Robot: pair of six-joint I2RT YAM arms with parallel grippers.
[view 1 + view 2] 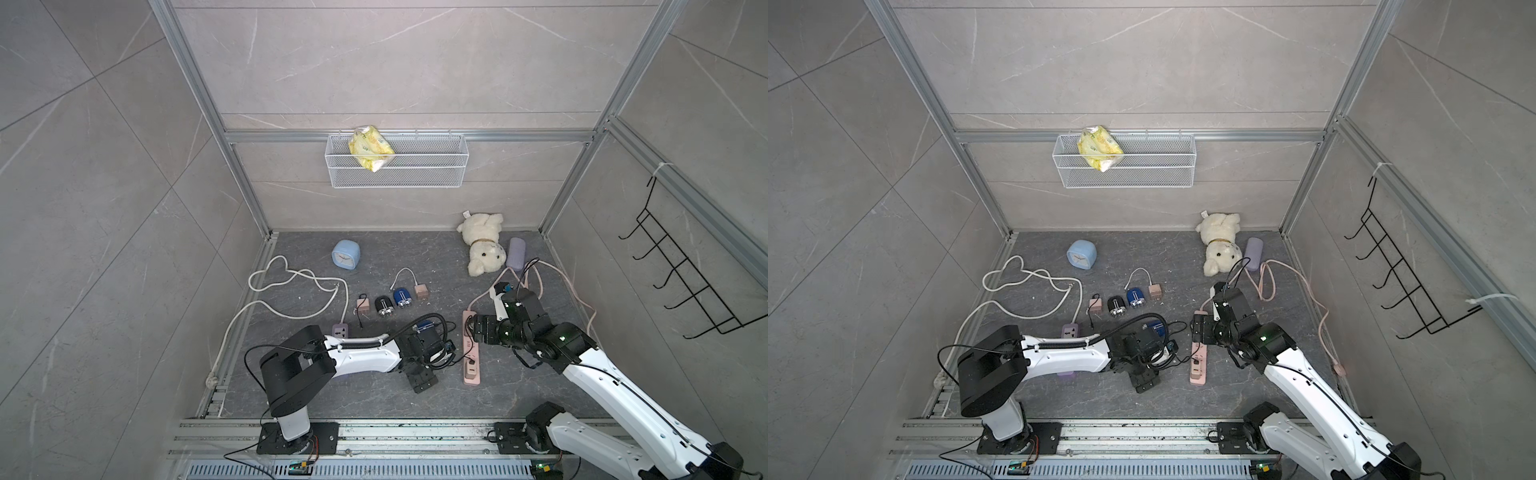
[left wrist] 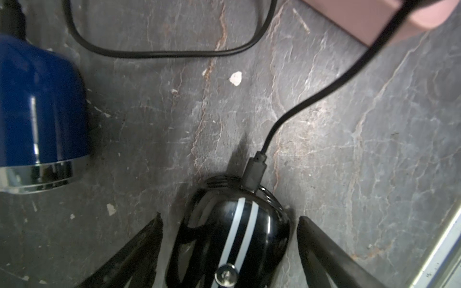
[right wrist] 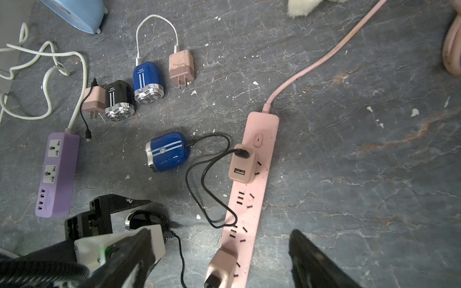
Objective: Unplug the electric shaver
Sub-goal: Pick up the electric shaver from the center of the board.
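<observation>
Both top views sit high, looking down over the whole tabletop (image 1: 415,257). Left wrist cam very close, right one higher; both face down and share the pink power strip (image 3: 264,124).

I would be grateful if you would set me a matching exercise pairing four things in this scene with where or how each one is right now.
Things:
1. black shaver with its cable attached
2. blue shaver on the white cable
3. purple power strip
4. yellow packet

States:
A. nothing plugged into it
B. in the wire basket on the back wall
C. between the open jaws of the left gripper
D. its adapter lies unplugged on the floor

Pairs: 1-C; 2-D; 3-A; 4-B
</observation>
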